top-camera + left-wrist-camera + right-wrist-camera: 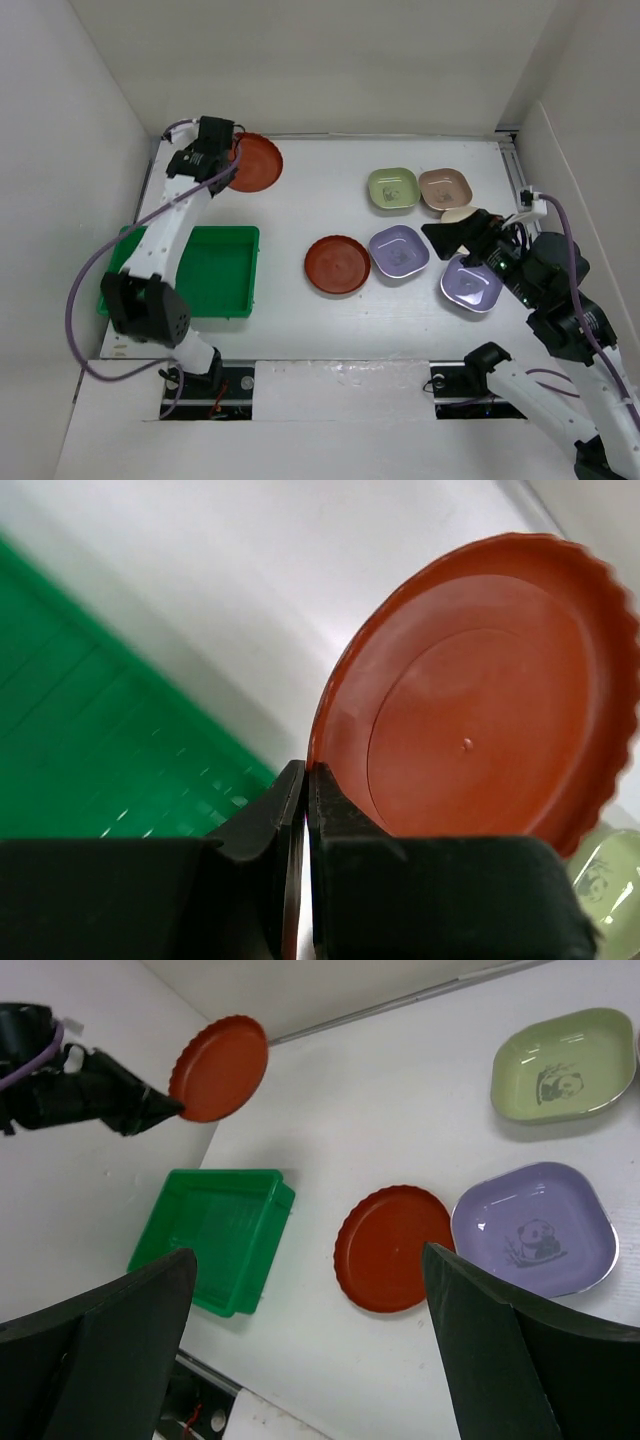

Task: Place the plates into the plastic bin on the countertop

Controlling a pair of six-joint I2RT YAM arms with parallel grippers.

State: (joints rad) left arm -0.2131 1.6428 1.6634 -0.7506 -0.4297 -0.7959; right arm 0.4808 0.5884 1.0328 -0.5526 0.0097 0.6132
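Observation:
My left gripper (232, 157) is shut on the rim of a round reddish-brown plate (254, 162) and holds it in the air at the back left; the left wrist view shows the jaws (306, 780) pinching the plate's edge (480, 700). The green plastic bin (215, 271) lies at the near left, empty. A second reddish-brown plate (337, 264) lies mid-table. Two lavender plates (399, 251) (470, 284), a pale green plate (392, 189), a pinkish-tan plate (444, 189) and a cream one (460, 214) lie at the right. My right gripper (450, 236) is open above them.
White walls close in the countertop (320, 210) at the left, back and right. The right wrist view shows the bin (215, 1235), the lying brown plate (392, 1248), a lavender plate (533, 1228) and the green plate (565, 1064).

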